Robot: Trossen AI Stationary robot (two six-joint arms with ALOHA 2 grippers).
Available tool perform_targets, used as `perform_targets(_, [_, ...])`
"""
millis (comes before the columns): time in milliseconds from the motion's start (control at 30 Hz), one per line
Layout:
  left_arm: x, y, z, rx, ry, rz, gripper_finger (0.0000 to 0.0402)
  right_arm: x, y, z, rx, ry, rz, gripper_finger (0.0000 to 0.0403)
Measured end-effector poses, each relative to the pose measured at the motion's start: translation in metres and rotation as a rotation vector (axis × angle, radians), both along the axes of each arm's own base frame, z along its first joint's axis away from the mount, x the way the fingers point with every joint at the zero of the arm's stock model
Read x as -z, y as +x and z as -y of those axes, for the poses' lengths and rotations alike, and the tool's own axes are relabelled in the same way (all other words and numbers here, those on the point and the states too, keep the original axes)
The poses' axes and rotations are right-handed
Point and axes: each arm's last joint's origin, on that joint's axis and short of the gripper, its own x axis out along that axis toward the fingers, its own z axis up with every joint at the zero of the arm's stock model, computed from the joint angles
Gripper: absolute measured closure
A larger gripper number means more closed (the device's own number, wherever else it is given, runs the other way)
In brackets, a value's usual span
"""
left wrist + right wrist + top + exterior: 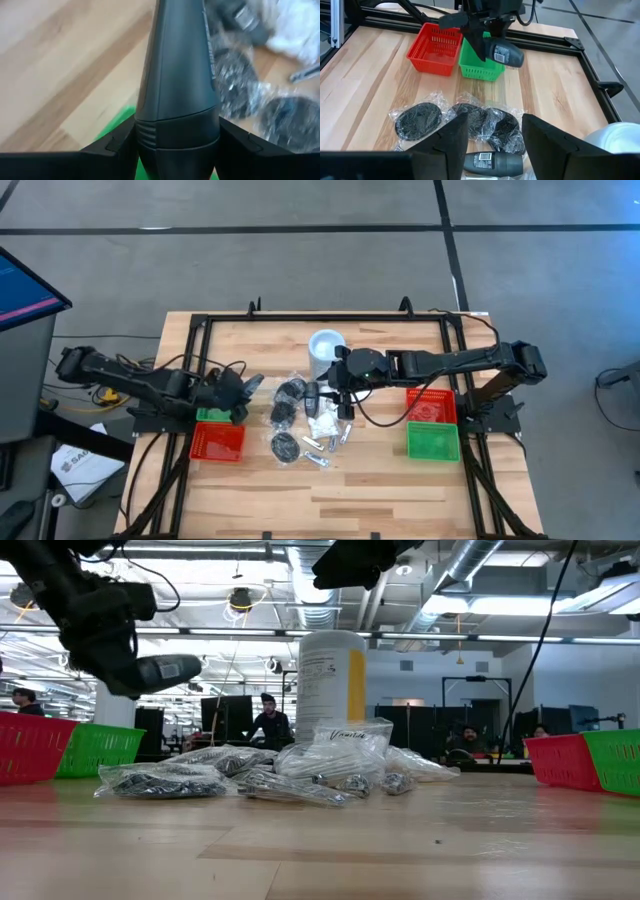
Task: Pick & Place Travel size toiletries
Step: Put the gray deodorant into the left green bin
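Note:
The travel size toiletries (300,420) lie heaped at the table's middle: black round pots in clear bags (420,120), a dark oblong piece (492,162), white packets and thin silvery tubes. My left gripper (177,142) is shut on another dark oblong piece (504,54) above the left green tray (479,67). My right gripper (492,135) hangs open over the heap with nothing between its fingers, next to the white canister (327,345). My left gripper pinches the dark oblong piece between its two fingers at its ribbed, wider end (175,135), one finger on each side. The fingers slant down from the table's left, and the piece juts out past them toward the heap. It hangs clear above the left green tray.
A red tray (218,442) stands beside the left green tray (212,416). Another red tray (432,403) and green tray (433,440) stand at the right. A black frame (200,320) runs round the tabletop. Bare wood lies along the near edge.

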Motion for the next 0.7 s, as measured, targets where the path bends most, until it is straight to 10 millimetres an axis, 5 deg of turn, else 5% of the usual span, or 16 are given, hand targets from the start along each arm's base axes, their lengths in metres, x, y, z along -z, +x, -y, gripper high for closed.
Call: perform_targets(700, [-0.002, -0.017, 0.001, 0.077, -0.217, -0.374, 0.0216, 0.001, 0.000, 0.000, 0.001, -0.001, -0.008, 0.0234])
